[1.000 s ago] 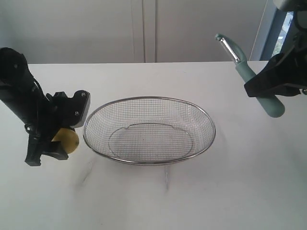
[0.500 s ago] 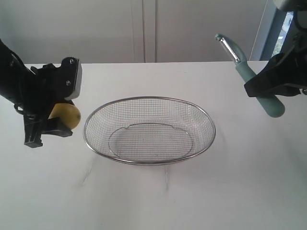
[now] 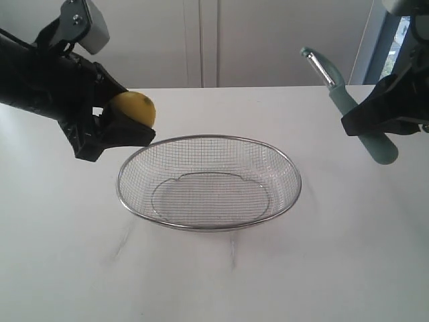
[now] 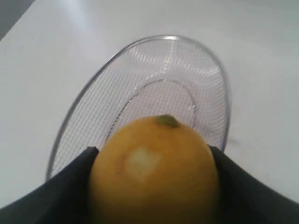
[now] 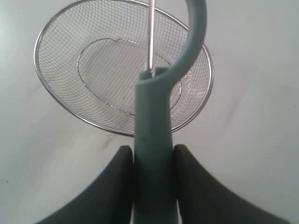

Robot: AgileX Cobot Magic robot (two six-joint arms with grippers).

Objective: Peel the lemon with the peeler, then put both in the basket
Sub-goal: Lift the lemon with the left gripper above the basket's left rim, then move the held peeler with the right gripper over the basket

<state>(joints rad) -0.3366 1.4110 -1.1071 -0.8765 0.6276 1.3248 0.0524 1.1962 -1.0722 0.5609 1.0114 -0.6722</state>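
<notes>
Left fingers clamp smooth yellow lemon; right fingers pinch matte teal peeler handle; oval wire-mesh basket between.

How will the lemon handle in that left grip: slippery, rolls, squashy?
The lemon looks round and smooth, so it would probably roll if set on the white table. The left gripper pinches its curved sides only, so peeling force might twist or slip it. It shows no dent at the fingers, so likely firm.
</notes>
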